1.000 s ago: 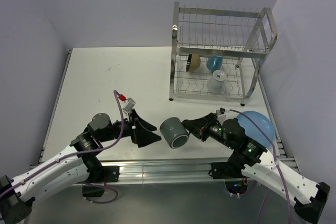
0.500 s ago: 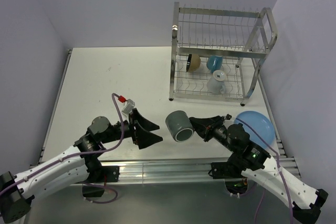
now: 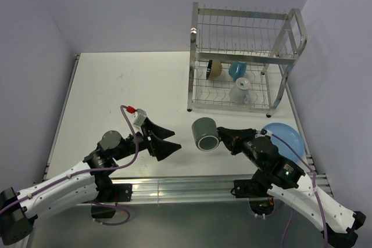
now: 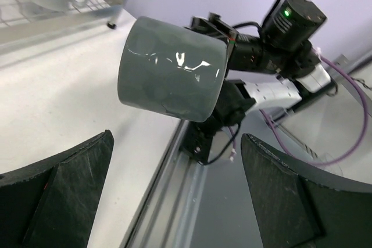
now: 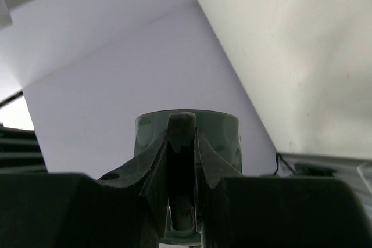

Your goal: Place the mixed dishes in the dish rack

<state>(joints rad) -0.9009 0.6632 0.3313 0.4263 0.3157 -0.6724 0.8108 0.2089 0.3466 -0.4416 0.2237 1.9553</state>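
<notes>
My right gripper [image 3: 225, 137] is shut on the handle of the dark grey mug [image 3: 204, 134] and holds it off the table, in front of the dish rack [image 3: 241, 56]. The mug fills the upper left wrist view [image 4: 171, 68], and its handle [image 5: 181, 161] sits between the right fingers. My left gripper [image 3: 171, 140] is open and empty, left of the mug. In the rack's lower tier are the tan bowl [image 3: 214, 69], the light blue mug [image 3: 236, 69] and the white mug [image 3: 240, 91]. The light blue plate [image 3: 285, 139] lies at the right, partly behind the right arm.
The rack stands at the table's back right, near the right wall. The table's front edge with its metal rail [image 3: 174, 187] runs just below both grippers. Bare white tabletop [image 3: 128, 85] spreads left of the rack.
My right gripper has carried the dark grey mug back and to the right, toward the rack. The left gripper has shifted slightly back and stays open.
</notes>
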